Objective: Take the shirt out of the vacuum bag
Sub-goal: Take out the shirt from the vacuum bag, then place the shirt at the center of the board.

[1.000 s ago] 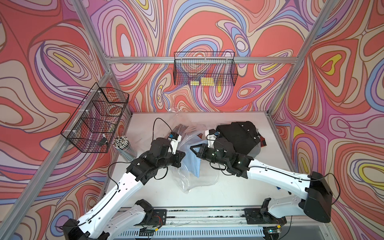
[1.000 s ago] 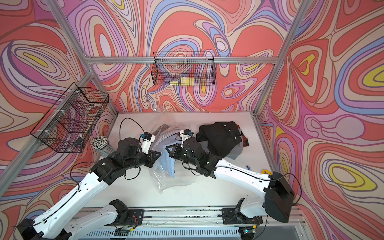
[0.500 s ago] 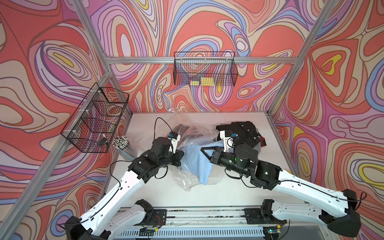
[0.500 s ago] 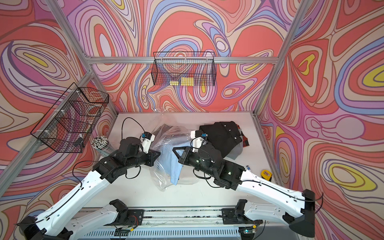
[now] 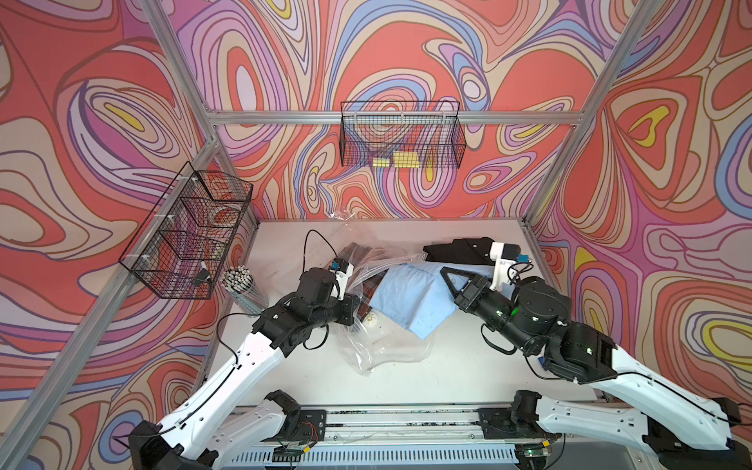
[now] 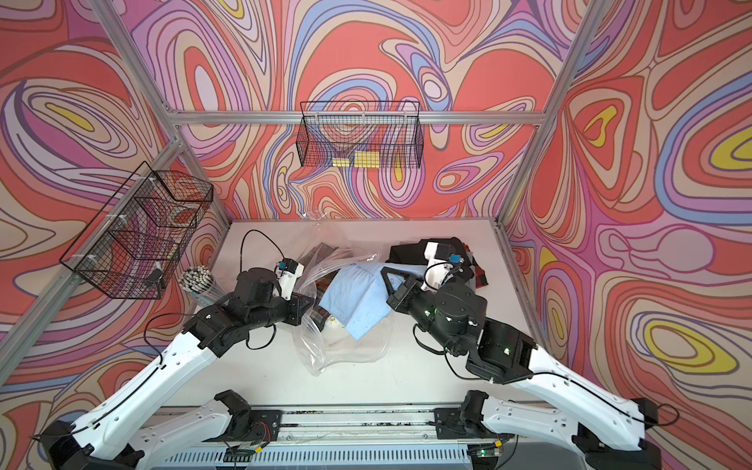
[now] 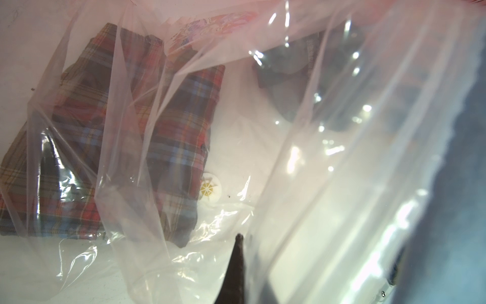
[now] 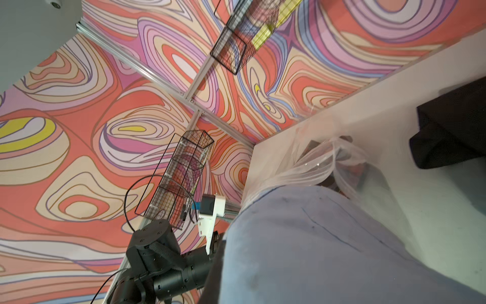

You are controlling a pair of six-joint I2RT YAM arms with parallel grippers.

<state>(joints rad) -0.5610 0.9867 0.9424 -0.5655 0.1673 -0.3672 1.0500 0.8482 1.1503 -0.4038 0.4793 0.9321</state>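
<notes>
White tabletop (image 5: 468, 366) enclosed by swirl-patterned walls (image 5: 407, 61). Jaws pressed together, the left gripper (image 5: 353, 311) pinches the film of the crinkly transparent plastic vacuum bag (image 5: 382, 350) lying mid-table. Likewise closed, the right gripper (image 5: 449, 280) pinches the folded light-blue shirt (image 5: 407, 297), which is mostly outside the bag's mouth.

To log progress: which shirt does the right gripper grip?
The blue shirt; the plaid one sits in the bag, and the black one lies outside.
</notes>
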